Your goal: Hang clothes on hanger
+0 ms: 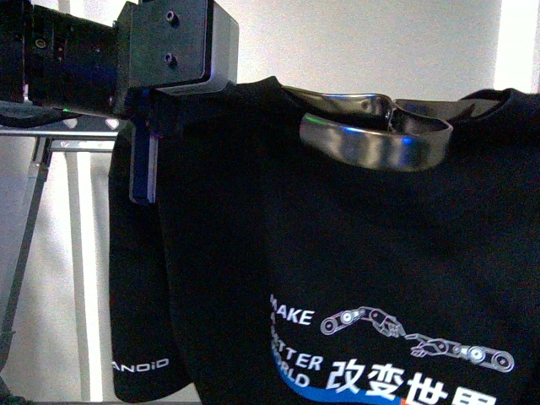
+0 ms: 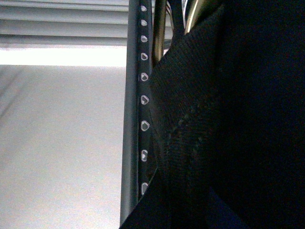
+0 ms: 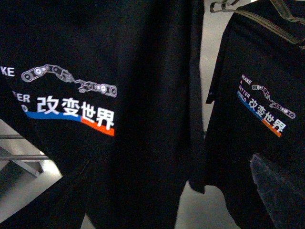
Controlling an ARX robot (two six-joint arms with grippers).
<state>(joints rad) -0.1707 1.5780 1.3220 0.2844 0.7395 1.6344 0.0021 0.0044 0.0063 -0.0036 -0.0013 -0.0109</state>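
Front view: the black T-shirt (image 1: 337,236) hangs in front of the clothes rack (image 1: 59,133) and fills most of the frame. Its white "MAKE A BETTER WORLD" print, robot-arm graphic, Chinese characters and blue stripe sit low on the chest, and there is small white text on the sleeve hem. The left gripper (image 1: 145,169) reaches in from the upper left. One of its fingers (image 1: 142,160) points down against the shirt's shoulder edge, and the other is hidden, so I cannot tell whether the fingers are clamped on the cloth. A curved shiny metal piece (image 1: 371,139) lies across the collar area. A slanted grey leg (image 1: 24,253) of the rack shows at far left.

Left wrist view: a dark rail (image 2: 133,119) punched with a row of heart-shaped holes (image 2: 145,99) runs through the frame. The shirt's knitted black fabric (image 2: 228,119) lies right against it, with a stitched seam showing. The fingers are not visible here.

Right wrist view: the T-shirt (image 3: 143,71) hangs close, with its print and blue-orange stripe plain to see. Grey rack bars (image 3: 19,155) show beyond its lower edge. A second T-shirt (image 3: 248,124) with the same print hangs just beside it on a thin hanger (image 3: 281,26). A blurred blue-grey shape (image 3: 281,191) at the frame edge may be one of the right fingers. I cannot tell how far the right fingers are open.
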